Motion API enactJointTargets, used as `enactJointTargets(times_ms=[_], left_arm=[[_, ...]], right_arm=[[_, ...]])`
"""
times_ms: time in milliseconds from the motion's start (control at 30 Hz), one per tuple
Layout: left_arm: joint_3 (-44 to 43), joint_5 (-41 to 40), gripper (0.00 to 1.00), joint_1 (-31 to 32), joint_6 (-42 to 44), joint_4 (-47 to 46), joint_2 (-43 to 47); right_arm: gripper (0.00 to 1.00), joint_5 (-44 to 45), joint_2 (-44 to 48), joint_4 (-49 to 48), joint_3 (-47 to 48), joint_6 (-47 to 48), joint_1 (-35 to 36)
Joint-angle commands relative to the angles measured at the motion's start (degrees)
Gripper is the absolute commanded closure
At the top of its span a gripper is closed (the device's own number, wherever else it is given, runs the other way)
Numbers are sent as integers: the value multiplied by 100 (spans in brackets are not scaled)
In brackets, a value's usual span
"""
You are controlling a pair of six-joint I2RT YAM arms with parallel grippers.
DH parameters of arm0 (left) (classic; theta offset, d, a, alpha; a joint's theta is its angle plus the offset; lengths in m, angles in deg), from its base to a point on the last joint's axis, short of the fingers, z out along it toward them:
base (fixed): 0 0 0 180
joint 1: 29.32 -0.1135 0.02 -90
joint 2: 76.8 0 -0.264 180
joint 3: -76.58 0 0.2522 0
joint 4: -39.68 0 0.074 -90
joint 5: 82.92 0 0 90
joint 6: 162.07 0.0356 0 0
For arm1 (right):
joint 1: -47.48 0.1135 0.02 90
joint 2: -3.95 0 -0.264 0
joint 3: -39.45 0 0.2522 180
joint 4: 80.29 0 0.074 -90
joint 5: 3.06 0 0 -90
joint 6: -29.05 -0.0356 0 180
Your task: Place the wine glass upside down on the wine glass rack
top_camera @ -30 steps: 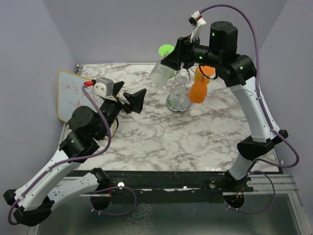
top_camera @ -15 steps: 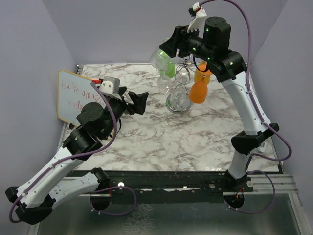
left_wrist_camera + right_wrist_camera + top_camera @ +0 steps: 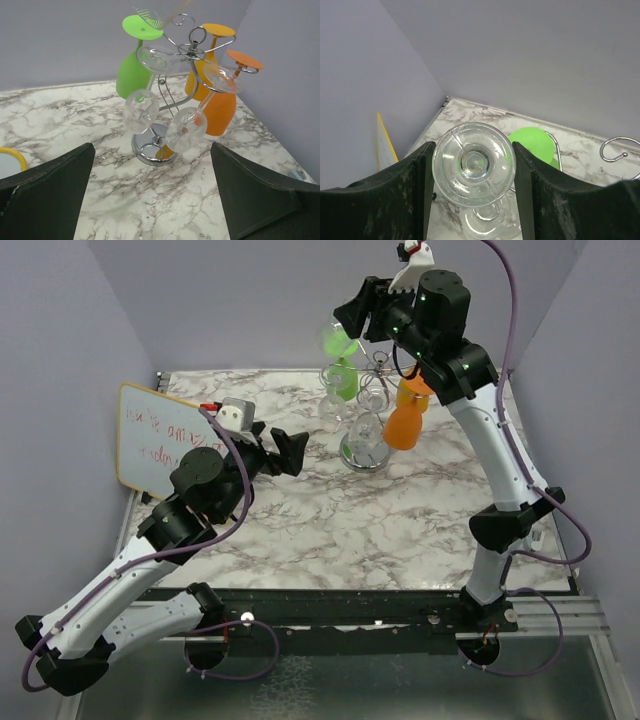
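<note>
My right gripper (image 3: 357,316) is shut on the foot of a clear wine glass (image 3: 473,164), its pads against the foot's two sides. The glass (image 3: 336,341) hangs bowl down, high at the back, just left of and above the wine glass rack (image 3: 364,448). In the left wrist view only its lower end (image 3: 156,11) shows, at the top edge over the rack (image 3: 196,37). The chrome rack carries a green glass (image 3: 131,75), two orange glasses (image 3: 220,112) and two clear ones (image 3: 141,110). My left gripper (image 3: 287,451) stands open and empty, well above the table, facing the rack (image 3: 152,150).
A yellow-framed whiteboard (image 3: 150,436) with red writing leans at the left edge of the marble table (image 3: 400,530). Grey walls close in the back and both sides. The green glass's foot (image 3: 532,142) and a rack hook (image 3: 615,150) lie just right of the held glass.
My right arm has moved the clear glass toward the back wall, turning it from tilted to bowl down beside the rack top. The left arm shifted slightly right.
</note>
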Motion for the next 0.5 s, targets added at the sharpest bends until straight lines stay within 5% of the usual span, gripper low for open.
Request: enactJointTargets(times_ms=[0, 467], left_arm=[[81, 55, 1, 5, -102, 5, -72], [171, 226, 1, 1, -206, 86, -163]], right_arm=[[99, 507, -183, -595, 435, -87, -106], [99, 995, -297, -920, 372, 122, -412]])
